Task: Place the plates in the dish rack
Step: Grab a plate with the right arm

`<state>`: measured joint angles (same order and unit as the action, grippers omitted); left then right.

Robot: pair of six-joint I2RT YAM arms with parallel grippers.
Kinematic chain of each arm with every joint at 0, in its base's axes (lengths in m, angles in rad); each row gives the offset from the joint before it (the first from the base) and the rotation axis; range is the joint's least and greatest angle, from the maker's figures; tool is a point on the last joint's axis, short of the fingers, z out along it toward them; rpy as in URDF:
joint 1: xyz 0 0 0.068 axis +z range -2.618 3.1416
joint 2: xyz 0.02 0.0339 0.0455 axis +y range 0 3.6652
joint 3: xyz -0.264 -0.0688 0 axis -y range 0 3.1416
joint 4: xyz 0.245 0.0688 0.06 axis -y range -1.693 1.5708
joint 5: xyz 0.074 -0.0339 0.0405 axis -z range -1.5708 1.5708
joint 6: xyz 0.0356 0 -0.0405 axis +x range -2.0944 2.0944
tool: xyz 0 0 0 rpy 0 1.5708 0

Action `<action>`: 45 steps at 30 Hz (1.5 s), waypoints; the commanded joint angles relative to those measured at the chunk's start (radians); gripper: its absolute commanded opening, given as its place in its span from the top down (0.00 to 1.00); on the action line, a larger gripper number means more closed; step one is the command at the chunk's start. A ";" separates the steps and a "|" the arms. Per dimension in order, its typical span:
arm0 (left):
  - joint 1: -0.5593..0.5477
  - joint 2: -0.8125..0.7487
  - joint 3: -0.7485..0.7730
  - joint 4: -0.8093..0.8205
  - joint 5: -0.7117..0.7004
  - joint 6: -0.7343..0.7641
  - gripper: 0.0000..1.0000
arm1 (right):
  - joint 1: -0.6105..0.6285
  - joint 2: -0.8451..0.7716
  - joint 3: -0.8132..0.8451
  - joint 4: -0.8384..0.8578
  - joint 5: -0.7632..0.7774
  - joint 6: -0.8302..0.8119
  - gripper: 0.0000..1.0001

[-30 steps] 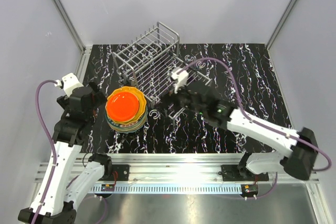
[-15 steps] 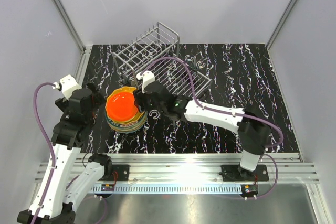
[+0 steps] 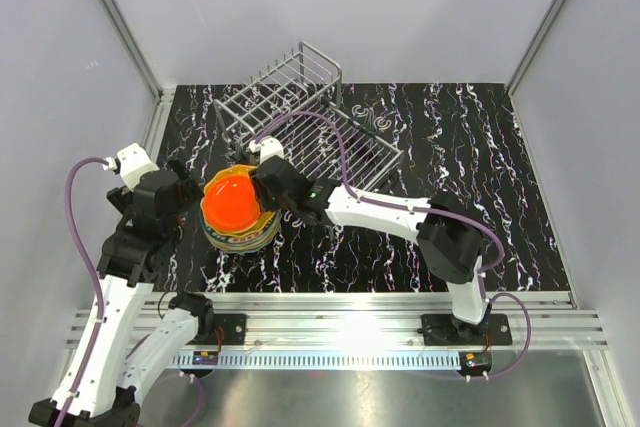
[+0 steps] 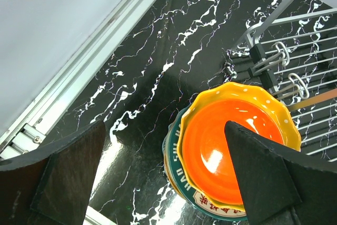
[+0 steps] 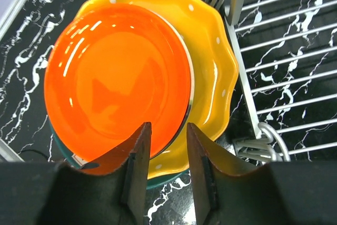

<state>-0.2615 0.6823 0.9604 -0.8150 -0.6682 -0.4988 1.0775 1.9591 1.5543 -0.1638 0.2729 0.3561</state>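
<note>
A stack of plates (image 3: 240,232) sits on the black marbled table, left of the dish rack (image 3: 300,112). On top lies the red-orange plate (image 5: 116,77) (image 4: 226,148), over a dotted orange-yellow plate (image 5: 213,69) and a teal-rimmed white one (image 4: 184,172). My right gripper (image 5: 167,133) (image 3: 266,185) straddles the red-orange plate's near rim. One finger is over the plate and one outside it; the jaws are narrowed but clear of the rim. My left gripper (image 4: 164,125) (image 3: 186,192) hovers wide open at the stack's left side, holding nothing.
The rack's flat grid tray (image 5: 284,77) lies right beside the stack, its corner post close to the dotted plate. Metal loops (image 5: 266,138) hang at the tray's near edge. A small hook (image 3: 294,217) lies on the table by the stack. An aluminium rail (image 4: 79,72) borders the left.
My right arm has swung left from the rack's tray to the stack, and its jaws have narrowed around the top plate's rim. The left arm has stayed put.
</note>
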 commanded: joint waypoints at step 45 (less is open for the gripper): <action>-0.036 -0.021 0.035 0.025 -0.071 -0.015 0.01 | 0.024 0.089 0.185 -0.163 0.192 0.075 1.00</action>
<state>-0.2909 0.6701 0.9604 -0.8162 -0.6983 -0.4992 1.0939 2.0720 1.6978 -0.3042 0.4107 0.4164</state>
